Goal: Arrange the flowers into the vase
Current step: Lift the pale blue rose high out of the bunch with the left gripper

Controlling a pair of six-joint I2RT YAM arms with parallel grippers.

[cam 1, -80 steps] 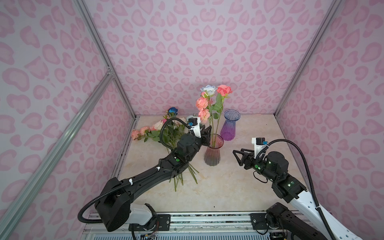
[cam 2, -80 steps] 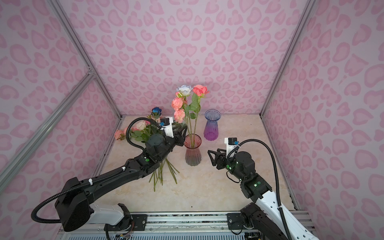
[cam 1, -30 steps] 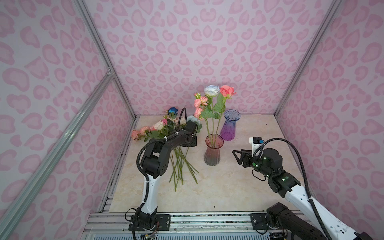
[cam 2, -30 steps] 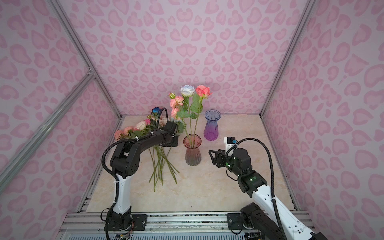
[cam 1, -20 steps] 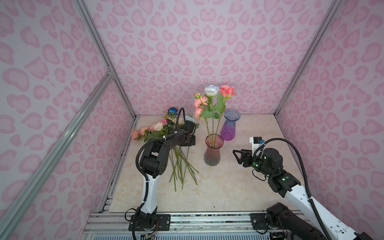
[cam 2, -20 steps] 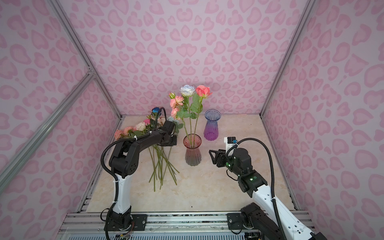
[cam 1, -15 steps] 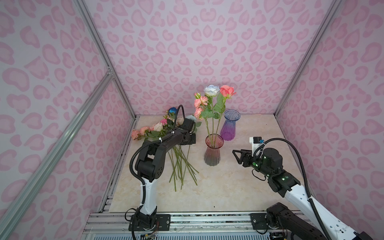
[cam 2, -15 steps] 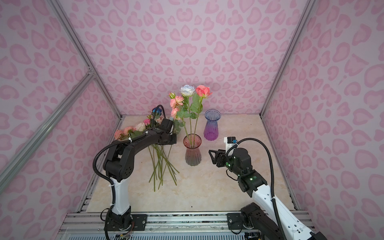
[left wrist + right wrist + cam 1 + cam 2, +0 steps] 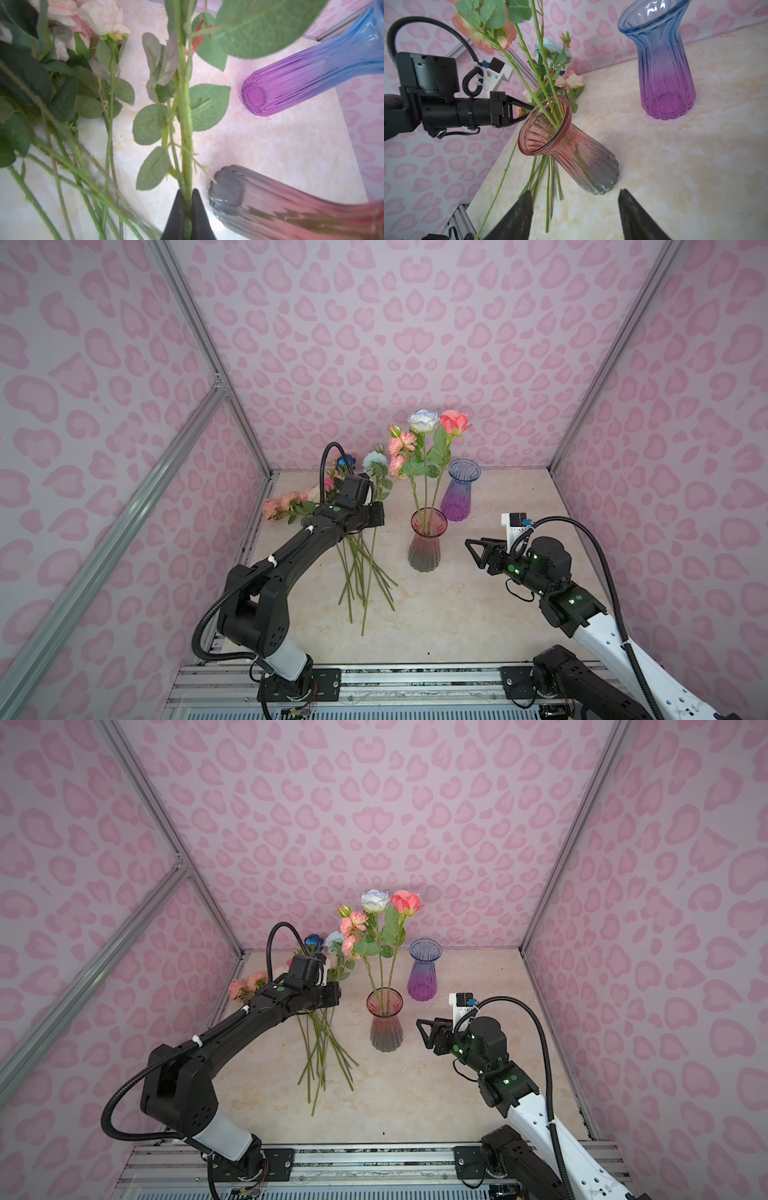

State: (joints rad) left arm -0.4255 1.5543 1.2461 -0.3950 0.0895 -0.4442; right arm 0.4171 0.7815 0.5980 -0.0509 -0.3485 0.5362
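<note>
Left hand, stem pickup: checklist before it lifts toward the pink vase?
1. Grip: left hand shut on a green stem: ok.
2. Held stem free of the loose flowers lying beside it: cannot tell; their stems cross close by.
3. Target: pink vase upright, room at the mouth: ok; three flowers stand in it.
4. Other arm: right hand open, empty, apart from the pink vase: ok.
5. Neighbour: purple vase upright, apart from the pink vase: ok.
</note>
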